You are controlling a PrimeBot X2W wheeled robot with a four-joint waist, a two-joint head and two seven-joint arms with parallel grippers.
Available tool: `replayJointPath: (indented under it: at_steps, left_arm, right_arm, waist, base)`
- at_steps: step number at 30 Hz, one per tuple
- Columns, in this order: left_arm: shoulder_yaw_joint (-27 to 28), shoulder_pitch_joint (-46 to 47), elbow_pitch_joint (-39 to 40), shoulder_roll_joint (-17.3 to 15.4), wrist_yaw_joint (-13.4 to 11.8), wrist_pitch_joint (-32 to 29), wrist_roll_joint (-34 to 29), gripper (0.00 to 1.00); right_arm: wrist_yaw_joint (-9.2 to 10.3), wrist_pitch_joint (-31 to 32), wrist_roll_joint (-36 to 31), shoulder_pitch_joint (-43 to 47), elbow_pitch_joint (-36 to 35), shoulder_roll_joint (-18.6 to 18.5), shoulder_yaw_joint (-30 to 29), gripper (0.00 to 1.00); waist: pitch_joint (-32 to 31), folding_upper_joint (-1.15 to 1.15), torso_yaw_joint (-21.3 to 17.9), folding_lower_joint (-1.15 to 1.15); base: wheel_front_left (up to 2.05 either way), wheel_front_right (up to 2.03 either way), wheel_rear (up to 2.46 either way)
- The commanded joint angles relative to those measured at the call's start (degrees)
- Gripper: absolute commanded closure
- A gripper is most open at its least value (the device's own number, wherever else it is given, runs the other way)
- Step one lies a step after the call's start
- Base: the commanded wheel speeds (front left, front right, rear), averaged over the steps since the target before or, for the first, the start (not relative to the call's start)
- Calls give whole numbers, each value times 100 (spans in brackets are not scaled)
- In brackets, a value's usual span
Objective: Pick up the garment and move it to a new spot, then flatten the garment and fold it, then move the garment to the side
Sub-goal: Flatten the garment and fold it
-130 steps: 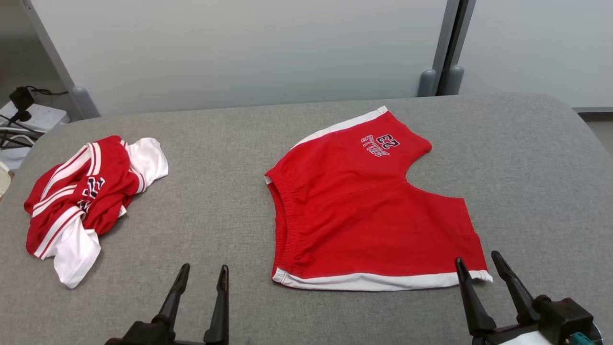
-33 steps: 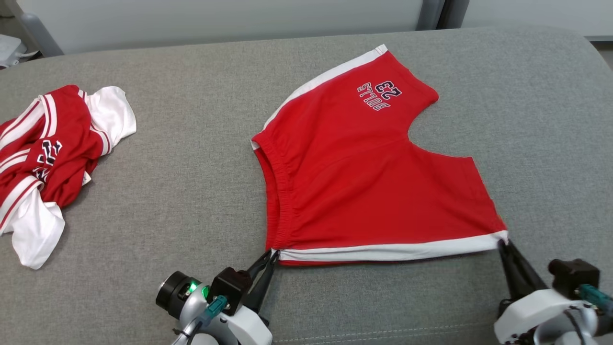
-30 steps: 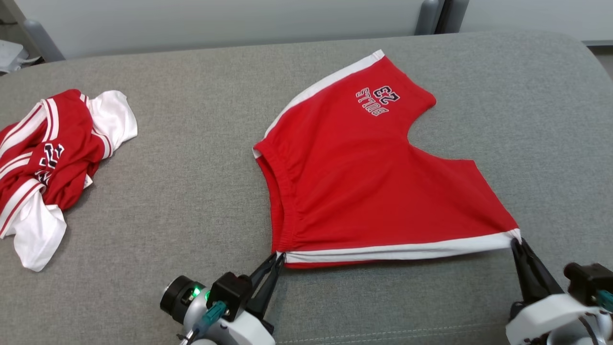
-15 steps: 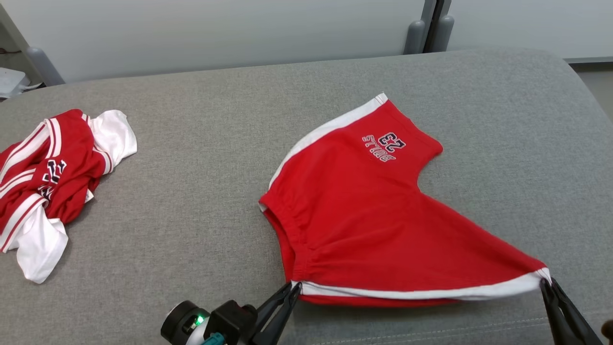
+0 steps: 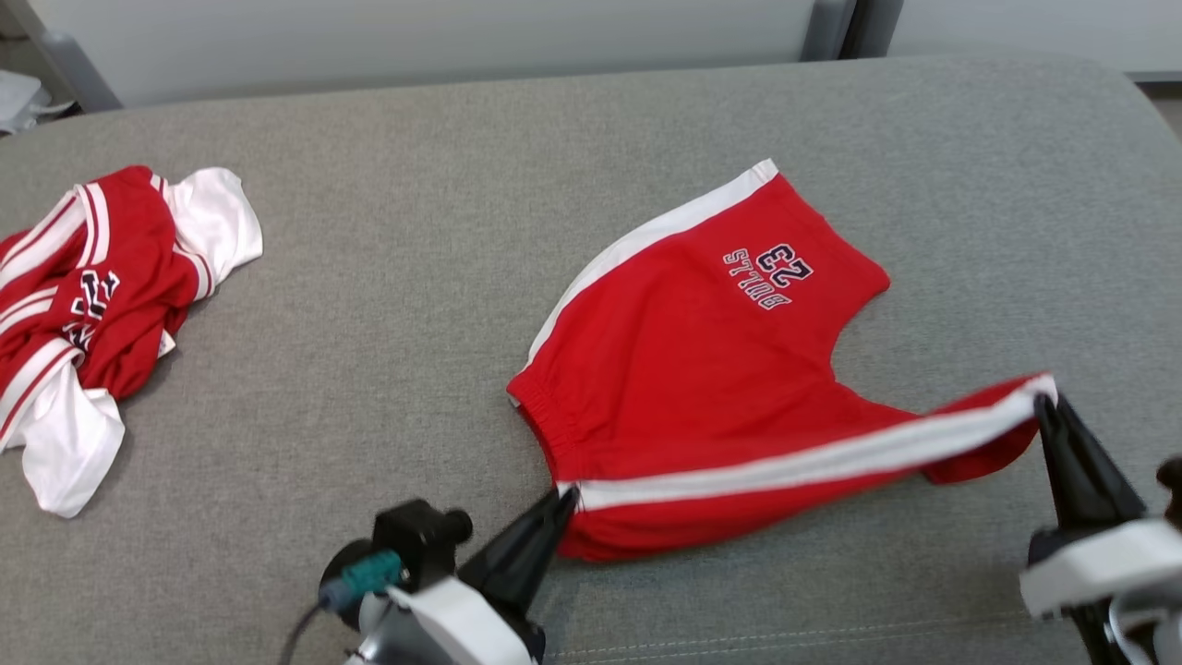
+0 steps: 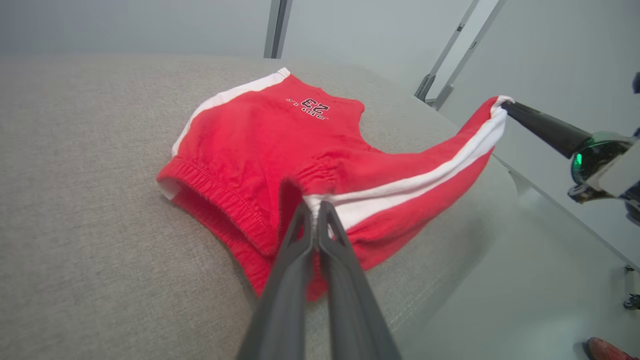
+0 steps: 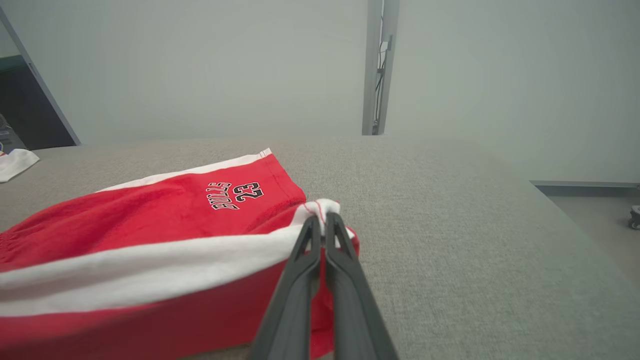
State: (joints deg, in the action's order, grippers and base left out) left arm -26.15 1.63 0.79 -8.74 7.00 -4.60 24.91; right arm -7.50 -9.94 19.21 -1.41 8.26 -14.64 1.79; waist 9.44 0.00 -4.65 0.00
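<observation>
The garment (image 5: 702,369) is a pair of red shorts with white side stripes and a "BULLS 23" print, lying on the grey table with its near edge lifted. My left gripper (image 5: 565,494) is shut on the waistband corner of the garment (image 6: 260,150), and my right gripper (image 5: 1043,399) is shut on the leg-hem corner. The white stripe is stretched between them above the table. In the right wrist view the right gripper (image 7: 320,217) pinches the white hem of the garment (image 7: 150,220). In the left wrist view the left gripper (image 6: 315,205) grips the stripe's end.
A crumpled red-and-white jersey (image 5: 102,296) lies at the table's left side. The grey table (image 5: 369,277) has a seam near its front edge. Pale wall panels stand behind it. The right gripper (image 6: 507,104) also appears at the right in the left wrist view.
Both grippers have raised the near edge of the garment off the table, and the right corner has travelled up and away. The head camera has also shifted.
</observation>
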Motion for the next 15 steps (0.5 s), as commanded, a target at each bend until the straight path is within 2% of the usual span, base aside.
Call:
replayJointPath:
  at_steps: [1, 6, 15]
  left_arm:
    - [227, 461, -45, 32, 30, 19, 190, 100]
    - [396, 1240, -676, 234, 38, 112, 644, 100]
    - [508, 2537, -1943, 474, -16, 441, 813, 100]
  right_arm:
    - [1, 11, 8, -500, 139, -175, 147, 100]
    - [1, -13, 23, -1659, 1006, -321, 454, 100]
    - [1, -229, 18, -3453, 2479, -689, 1237, 100]
  waist:
    - [143, 0, 75, 0]
    - [510, 0, 343, 0]
    - [1252, 0, 736, 0]
  base:
    - [0, 0, 0]
    - [0, 0, 0]
    - [0, 0, 0]
